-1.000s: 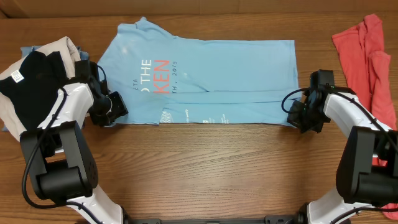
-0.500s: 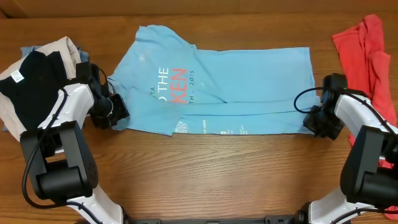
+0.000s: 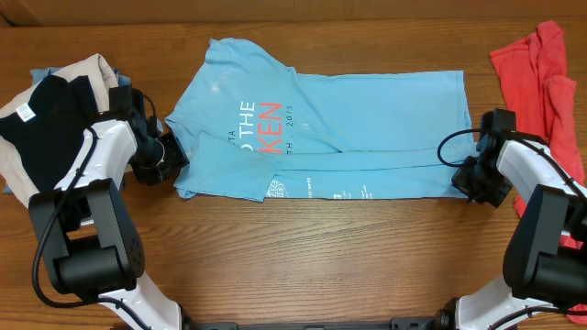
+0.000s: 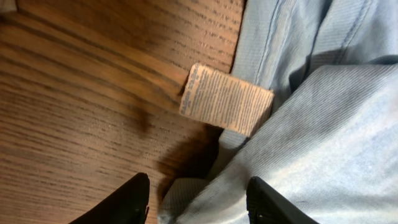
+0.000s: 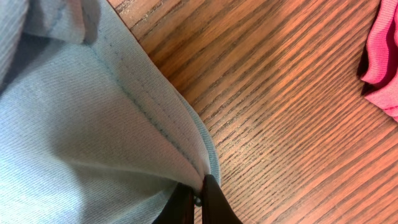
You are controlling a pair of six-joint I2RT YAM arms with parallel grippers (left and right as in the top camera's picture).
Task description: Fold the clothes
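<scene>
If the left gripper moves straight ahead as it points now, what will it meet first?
Probably the light blue T-shirt: its hem lies between the fingers of the left gripper, with the white care label just beyond; depth is unclear.

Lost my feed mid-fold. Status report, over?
Left claw open over blue shirt edge. Right claw shut on its hem. Shirt spread flat, partly folded. Nothing on it.

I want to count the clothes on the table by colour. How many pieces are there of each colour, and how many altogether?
1 light blue T-shirt
1 red garment
1 black garment
1 beige garment
1 blue cloth, mostly hidden under the beige garment
Total: 5 pieces that show
</scene>
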